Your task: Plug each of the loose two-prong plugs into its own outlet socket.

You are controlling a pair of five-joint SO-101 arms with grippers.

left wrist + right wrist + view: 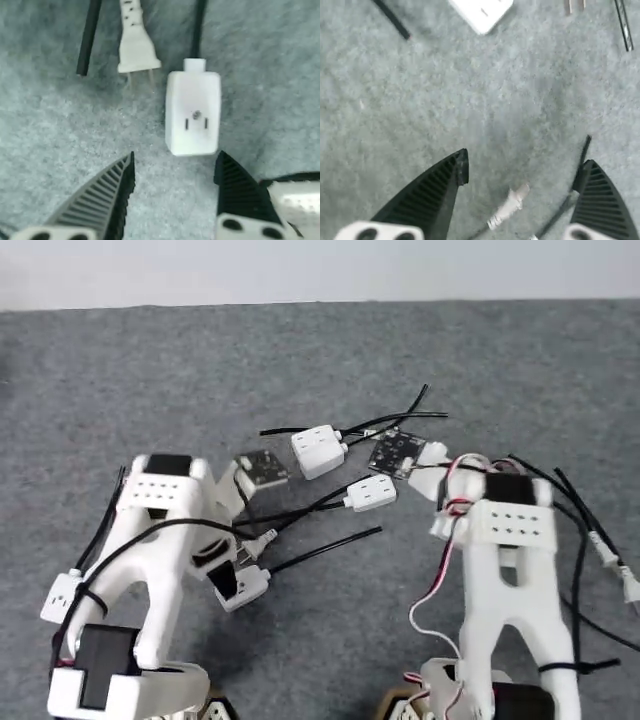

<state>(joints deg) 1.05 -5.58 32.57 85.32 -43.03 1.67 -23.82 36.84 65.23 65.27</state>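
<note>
A white outlet socket (193, 112) lies face up on the grey carpet, just ahead of my open left gripper (175, 190) and apart from its ribbed fingers (112, 192). Beside the socket lies a loose white two-prong plug (137, 50), its prongs bare. From above, that socket (250, 586) and plug (256, 544) sit by the left gripper (232, 580). Two more white sockets (318, 450) (370, 493) lie mid-table. My right gripper (525, 185) hangs open over bare carpet, with a socket corner (482, 12) and a pair of prongs (574, 6) farther off.
Black cables (325, 550) cross the middle of the carpet. Another white plug (626, 586) on a black lead lies at the right edge. A small white connector (507, 210) and a black cable (580, 155) lie between the right fingers. A white block (60, 596) rests beside the left arm.
</note>
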